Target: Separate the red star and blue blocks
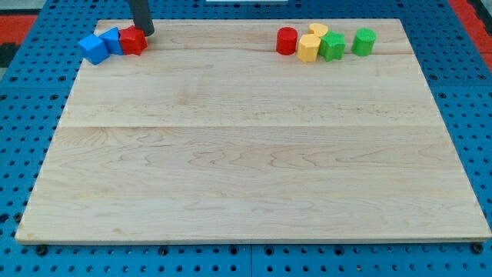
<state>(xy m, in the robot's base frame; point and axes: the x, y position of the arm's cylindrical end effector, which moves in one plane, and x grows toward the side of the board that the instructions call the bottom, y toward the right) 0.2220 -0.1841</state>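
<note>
Wooden board (254, 177) fills the view, with blocks only along its top edge.

Nearest the view's bottom the board's pale planks lie over a blue pegboard (23, 154); at the top-left corner sits a tight cluster, a blue cube (94, 48) furthest left, a second blue block (112, 39) touching it, its shape hard to make out, and the red star (133, 41) pressed against that block's right side; my tip (147, 33) stands just beside the red star's upper right, touching it or nearly so; the rod ends plainly, with no pincer to open or close; well apart, toward the view's top right, a red cylinder (287, 41) stands near a yellow block (308, 48), a second yellow block (317, 31) behind it, a green star-like block (333, 46) and a green cylinder (364, 41).
</note>
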